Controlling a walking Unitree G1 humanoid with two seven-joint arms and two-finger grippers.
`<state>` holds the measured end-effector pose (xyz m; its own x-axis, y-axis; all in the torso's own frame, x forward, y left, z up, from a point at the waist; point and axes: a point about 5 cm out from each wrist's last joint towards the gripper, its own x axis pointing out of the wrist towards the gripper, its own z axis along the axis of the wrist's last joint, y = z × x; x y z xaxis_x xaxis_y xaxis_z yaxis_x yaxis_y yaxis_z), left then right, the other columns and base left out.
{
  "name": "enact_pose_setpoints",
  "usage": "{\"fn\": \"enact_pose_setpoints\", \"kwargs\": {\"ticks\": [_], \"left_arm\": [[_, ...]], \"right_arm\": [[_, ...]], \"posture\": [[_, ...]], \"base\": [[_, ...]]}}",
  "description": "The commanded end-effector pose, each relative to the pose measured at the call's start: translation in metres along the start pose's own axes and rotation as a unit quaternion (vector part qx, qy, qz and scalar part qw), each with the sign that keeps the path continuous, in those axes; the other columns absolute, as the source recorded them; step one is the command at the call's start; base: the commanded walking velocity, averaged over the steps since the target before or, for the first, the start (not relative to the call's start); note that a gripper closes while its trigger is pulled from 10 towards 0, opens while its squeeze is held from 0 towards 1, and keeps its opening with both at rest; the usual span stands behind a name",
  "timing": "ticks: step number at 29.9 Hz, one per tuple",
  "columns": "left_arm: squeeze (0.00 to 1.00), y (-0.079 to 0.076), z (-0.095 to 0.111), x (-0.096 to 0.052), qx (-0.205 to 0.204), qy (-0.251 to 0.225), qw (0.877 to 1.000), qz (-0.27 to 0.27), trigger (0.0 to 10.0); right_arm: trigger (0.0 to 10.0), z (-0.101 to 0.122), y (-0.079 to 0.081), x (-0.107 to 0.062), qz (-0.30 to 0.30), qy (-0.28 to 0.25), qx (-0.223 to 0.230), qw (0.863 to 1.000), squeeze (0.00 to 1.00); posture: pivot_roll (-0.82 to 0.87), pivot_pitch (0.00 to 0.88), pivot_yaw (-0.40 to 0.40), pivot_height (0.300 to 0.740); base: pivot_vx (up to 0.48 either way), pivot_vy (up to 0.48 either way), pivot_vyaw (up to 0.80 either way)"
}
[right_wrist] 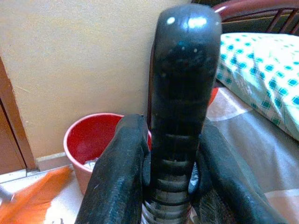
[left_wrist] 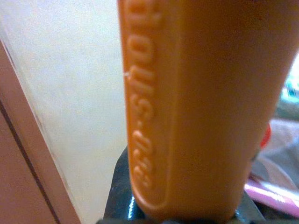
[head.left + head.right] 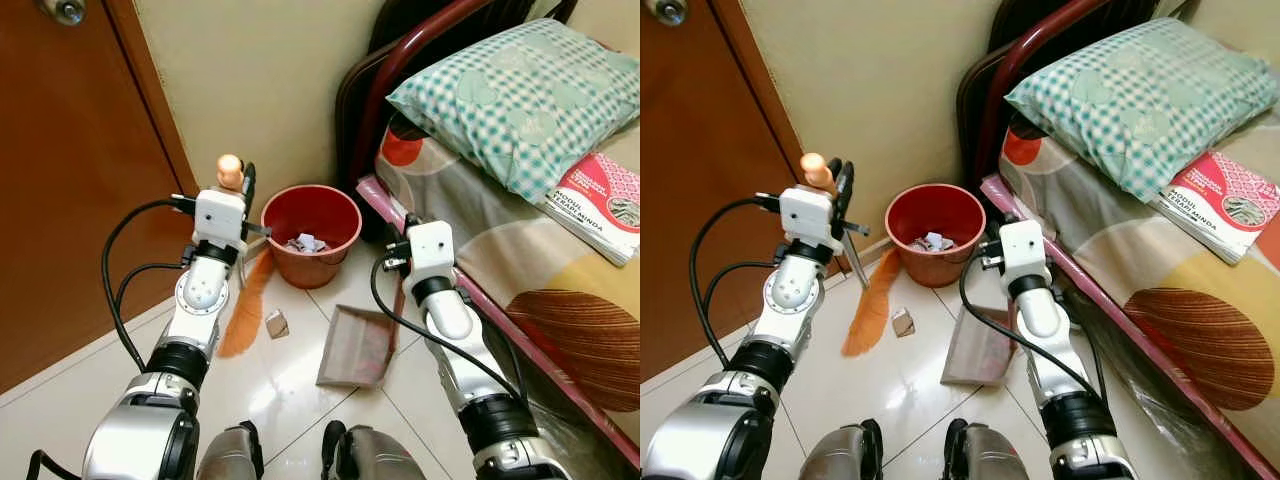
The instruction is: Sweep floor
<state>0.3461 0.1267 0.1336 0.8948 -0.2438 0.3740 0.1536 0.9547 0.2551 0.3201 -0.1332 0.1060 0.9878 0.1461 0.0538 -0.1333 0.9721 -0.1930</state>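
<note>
Left gripper (image 3: pixel 243 180) clamping on the orange broom handle (image 3: pixel 230 171), fingers closed around its top end; handle (image 2: pixel 187 107) bearing raised lettering in the left wrist view. Broom (image 3: pixel 245 305) standing nearly upright, orange bristles resting on the pale tiled floor (image 3: pixel 90 385) just beside the red bin (image 3: pixel 311 235).

Right gripper (image 1: pixel 170 163) gripping the ribbed black dustpan handle (image 1: pixel 183 93), one finger (image 1: pixel 119 172) pressing on each side. Dustpan (image 3: pixel 357 347) lying flat on the tiles between the two arms, close to the bed frame (image 3: pixel 480 305), mouth facing away from the bin.

Small brown scrap (image 3: pixel 276 323) lying on the floor between the bristles and the dustpan, touching neither. Crumpled paper (image 3: pixel 305 243) sitting inside the bin. Bin standing against the cream wall (image 3: pixel 260 80) in the corner, near the head of the bed.

Brown door (image 3: pixel 70 180) standing at the robot's left. Checked green pillow (image 3: pixel 510 90) and red-covered book (image 3: pixel 600 205) lying on the patterned bedsheet (image 3: pixel 540 290) at the robot's right.
</note>
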Motion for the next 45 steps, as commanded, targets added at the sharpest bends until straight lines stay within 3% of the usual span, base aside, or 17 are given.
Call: {"fn": "enact_pose_setpoints", "kwargs": {"ticks": [1,2,10,14,21,23,25,26,28,29,30,31,34,37,39,45], "left_arm": [[0.0,-0.018,-0.01,-0.009,-0.028,0.024,0.999,-0.011,10.0],[0.0,-0.027,-0.011,-0.012,-0.05,0.028,0.998,-0.005,10.0],[0.0,-0.051,-0.008,-0.018,-0.106,0.019,0.994,0.009,10.0],[0.0,-0.053,-0.005,-0.018,-0.118,0.01,0.993,0.018,10.0],[0.0,-0.043,0.004,-0.019,-0.124,-0.016,0.991,0.041,10.0],[0.0,-0.036,0.008,-0.021,-0.122,-0.029,0.991,0.048,10.0],[0.0,-0.015,0.02,-0.028,-0.104,-0.055,0.991,0.064,10.0],[0.0,0.004,0.028,-0.037,-0.09,-0.06,0.991,0.078,10.0],[0.0,0.008,0.029,-0.04,-0.085,-0.06,0.991,0.081,10.0],[0.0,0.015,0.032,-0.043,-0.073,-0.063,0.992,0.086,10.0],[0.0,0.031,0.039,-0.049,-0.037,-0.071,0.992,0.093,10.0],[0.0,0.031,0.039,-0.049,-0.037,-0.071,0.992,0.093,10.0],[0.0,0.05,0.046,-0.055,0.0,-0.074,0.992,0.106,10.0],[0.0,0.058,0.048,-0.056,0.009,-0.074,0.991,0.114,10.0],[0.0,0.067,0.052,-0.054,0.019,-0.065,0.99,0.126,10.0],[0.0,0.066,0.047,-0.055,0.015,-0.032,0.987,0.155,10.0]], "right_arm": [[10.0,0.007,-0.003,0.0,-0.003,-0.013,0.001,1.0,0.0],[10.0,0.007,-0.003,0.0,-0.004,-0.012,0.002,1.0,0.0],[10.0,0.01,0.002,0.005,-0.004,-0.014,0.015,1.0,0.0],[10.0,0.011,0.01,0.007,0.003,-0.013,0.024,1.0,0.0],[10.0,0.011,0.027,0.011,0.021,-0.005,0.026,0.999,0.0],[10.0,0.012,0.032,0.012,0.024,-0.004,0.031,0.999,0.0],[10.0,0.011,0.043,0.014,0.034,-0.001,0.032,0.999,0.0],[10.0,0.008,0.05,0.013,0.041,0.003,0.031,0.999,0.0],[10.0,0.007,0.051,0.013,0.043,0.005,0.029,0.999,0.0],[10.0,0.008,0.051,0.014,0.041,0.003,0.032,0.999,0.0],[10.0,0.012,0.048,0.016,0.038,-0.004,0.039,0.998,0.0],[10.0,0.012,0.048,0.016,0.038,-0.004,0.039,0.998,0.0],[10.0,0.021,0.043,0.021,0.043,-0.019,0.048,0.998,0.0],[10.0,0.025,0.04,0.024,0.047,-0.024,0.052,0.997,0.0],[10.0,0.035,0.028,0.034,0.049,-0.035,0.053,0.997,0.0],[10.0,0.044,0.015,0.042,0.073,-0.045,0.034,0.996,0.0]], "posture": [[-0.13,0.167,-0.039,0.74],[-0.12,0.169,-0.04,0.74],[-0.08,0.173,-0.049,0.74],[-0.04,0.182,-0.059,0.74],[0.03,0.21,-0.057,0.74],[0.06,0.229,-0.049,0.74],[0.09,0.252,-0.032,0.74],[0.1,0.26,-0.024,0.74],[0.1,0.26,-0.024,0.74],[0.11,0.263,-0.023,0.74],[0.11,0.267,-0.02,0.74],[0.11,0.267,-0.02,0.74],[0.09,0.261,-0.026,0.74],[0.08,0.254,-0.03,0.74],[0.06,0.225,-0.046,0.74],[0.04,0.179,-0.059,0.74]], "base": [[0.0,0.0,0.0],[0.0,0.0,0.0],[0.0,0.0,0.0],[0.0,0.0,0.0],[0.0,0.0,0.0],[0.0,0.0,0.0],[0.0,0.0,0.0],[0.0,0.0,0.0],[0.0,0.0,0.0],[0.0,0.0,0.0],[0.0,0.0,0.0],[0.0,0.0,0.0],[0.0,0.0,0.0],[0.0,0.0,0.0],[0.0,0.0,0.0],[0.0,0.0,0.0]]}}
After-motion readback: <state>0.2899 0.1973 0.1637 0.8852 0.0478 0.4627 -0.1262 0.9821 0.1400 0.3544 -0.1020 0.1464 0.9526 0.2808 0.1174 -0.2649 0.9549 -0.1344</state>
